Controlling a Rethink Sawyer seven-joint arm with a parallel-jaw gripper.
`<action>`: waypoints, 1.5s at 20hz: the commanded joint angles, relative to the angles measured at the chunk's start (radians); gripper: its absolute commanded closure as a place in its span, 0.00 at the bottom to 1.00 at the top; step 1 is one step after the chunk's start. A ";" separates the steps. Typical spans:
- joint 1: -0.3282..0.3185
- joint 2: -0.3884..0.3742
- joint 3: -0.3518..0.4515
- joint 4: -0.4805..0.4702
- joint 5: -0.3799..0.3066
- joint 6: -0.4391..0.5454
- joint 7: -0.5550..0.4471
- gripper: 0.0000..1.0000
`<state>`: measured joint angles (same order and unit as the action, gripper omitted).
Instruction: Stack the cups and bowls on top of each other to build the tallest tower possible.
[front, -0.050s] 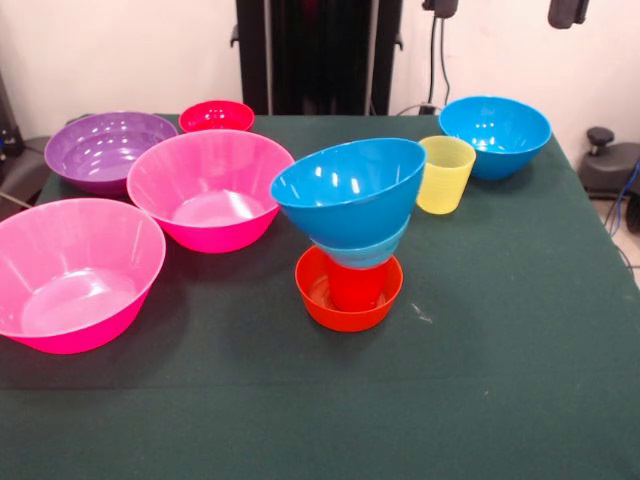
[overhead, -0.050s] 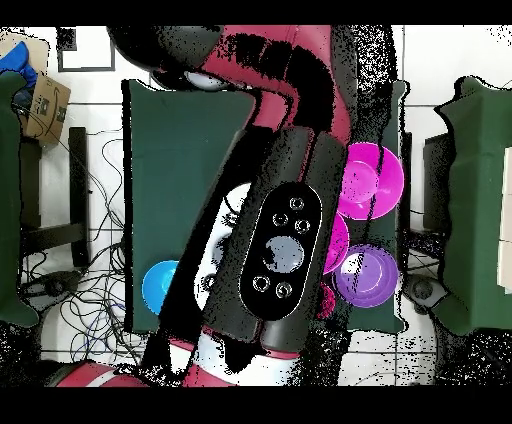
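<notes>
The tower stands mid-table in the front view: a small orange bowl (front, -0.050s: 318, 300) holds a red cup (front, -0.050s: 357, 287), topped by a small light-blue bowl (front, -0.050s: 368, 252) and a large blue bowl (front, -0.050s: 350, 190) that tilts toward the left. A yellow cup (front, -0.050s: 444, 173) stands just right of it. Two pink bowls (front, -0.050s: 210, 188) (front, -0.050s: 75, 272), a purple bowl (front, -0.050s: 105, 150) and a small red bowl (front, -0.050s: 216, 115) sit at the left. Another blue bowl (front, -0.050s: 495, 133) is at the back right. The gripper shows at the top right edge of the front view. In the overhead view the raised arm (overhead, -0.050s: 285, 240) hides the tower.
A dark green cloth (front, -0.050s: 500, 350) covers the table. Around the arm in the overhead view I see a pink bowl (overhead, -0.050s: 378, 178), the purple bowl (overhead, -0.050s: 365, 278) and a blue bowl (overhead, -0.050s: 158, 285). Cables lie on the floor beside the table.
</notes>
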<state>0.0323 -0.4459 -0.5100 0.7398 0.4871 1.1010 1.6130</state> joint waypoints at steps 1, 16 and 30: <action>-0.027 0.059 0.122 0.036 -0.045 0.000 0.069 0.00; -0.029 0.050 0.137 0.051 -0.049 0.003 0.076 0.00; 0.045 0.038 0.066 0.188 -0.087 -0.075 0.216 0.00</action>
<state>0.0372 -0.4444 -0.4935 0.7561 0.4846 1.0797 1.6411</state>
